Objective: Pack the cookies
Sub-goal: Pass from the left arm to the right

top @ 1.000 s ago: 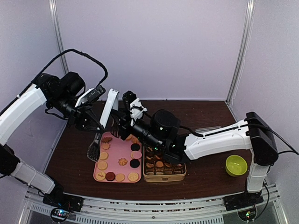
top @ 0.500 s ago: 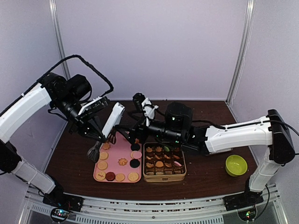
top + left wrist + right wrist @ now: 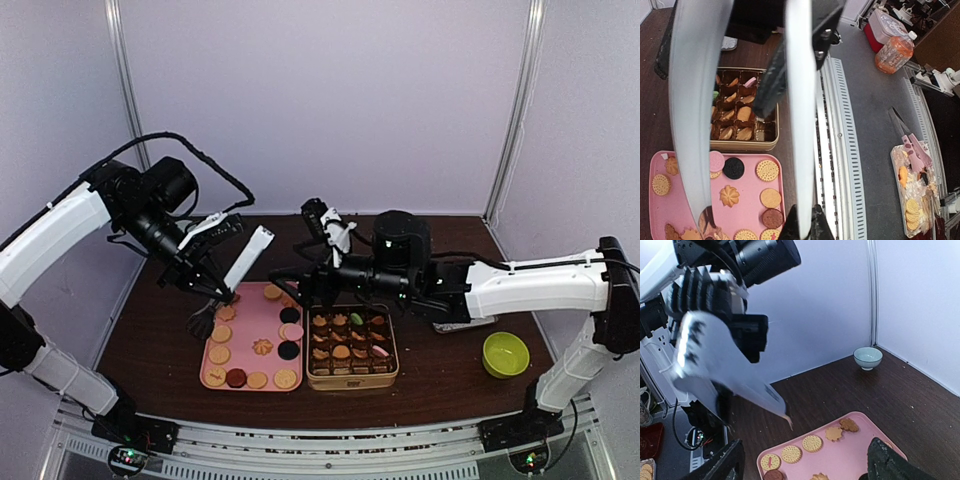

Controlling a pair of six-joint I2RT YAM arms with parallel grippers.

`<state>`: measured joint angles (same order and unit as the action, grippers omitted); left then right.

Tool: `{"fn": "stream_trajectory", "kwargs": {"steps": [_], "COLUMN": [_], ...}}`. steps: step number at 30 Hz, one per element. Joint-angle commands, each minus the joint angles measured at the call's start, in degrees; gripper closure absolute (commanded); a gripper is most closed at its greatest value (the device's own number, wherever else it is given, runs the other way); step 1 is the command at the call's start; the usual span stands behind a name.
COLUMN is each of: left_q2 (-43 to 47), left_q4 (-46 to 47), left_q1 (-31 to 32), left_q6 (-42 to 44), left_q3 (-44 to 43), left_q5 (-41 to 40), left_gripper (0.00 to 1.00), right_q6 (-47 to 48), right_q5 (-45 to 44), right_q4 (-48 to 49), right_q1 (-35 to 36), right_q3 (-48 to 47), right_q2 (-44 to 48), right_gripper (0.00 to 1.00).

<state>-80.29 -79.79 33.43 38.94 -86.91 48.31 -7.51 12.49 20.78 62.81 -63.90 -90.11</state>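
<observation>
The cookies [image 3: 250, 348] lie spread on a pink tray [image 3: 268, 312], and more fill the cells of a gold tin [image 3: 351, 345] beside it. My left gripper [image 3: 214, 287] is shut on metal tongs [image 3: 247, 258] that hang over the tray's left edge. In the left wrist view my left gripper [image 3: 805, 223] pinches one blade of the tongs [image 3: 800, 125], with the cookies [image 3: 768, 170] and tin [image 3: 742, 145] below. My right gripper [image 3: 292, 285] hovers open over the tray's far right corner, holding nothing. In the right wrist view the right gripper [image 3: 805, 465] frames the tray [image 3: 855, 460] and the tongs [image 3: 725, 372].
A green bowl [image 3: 506, 353] sits at the right of the table. A pale bowl [image 3: 867, 357] stands by the far wall. Off the table lie an orange bottle [image 3: 893, 50] and another tray of biscuits [image 3: 912, 197].
My right gripper has opened and drawn back to the right, away from the tongs. The left gripper has carried the tongs to the right and down toward the tray.
</observation>
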Motion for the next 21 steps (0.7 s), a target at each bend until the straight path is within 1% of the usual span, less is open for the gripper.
{"fn": "stream_trajectory", "kwargs": {"steps": [1, 6, 11, 21], "left_q2": [0.33, -0.1, -0.19, 0.25], "left_q4": [5.59, 6.1, 6.67, 5.54], "left_q1": [-0.24, -0.28, -0.27, -0.3], "left_q6": [-2.28, -1.54, -0.91, 1.05], "left_q3": [1.14, 2.12, 2.55, 3.75], "left_q5": [-1.97, -2.15, -1.81, -0.68], "left_gripper": [1.0, 1.0, 1.0, 1.0], "right_q6": [-0.34, -1.83, -2.96, -5.38], "right_q5": [2.66, 5.88, 8.94, 15.85], "right_q4": [0.08, 1.23, 0.09, -3.74], "right_q1": [1.49, 1.86, 1.99, 1.9], "right_q3": [-5.2, -8.32, -12.25, -19.79], "right_q2": [-2.59, -5.49, -8.56, -14.44], "right_gripper": [0.15, 0.17, 0.22, 0.38]}}
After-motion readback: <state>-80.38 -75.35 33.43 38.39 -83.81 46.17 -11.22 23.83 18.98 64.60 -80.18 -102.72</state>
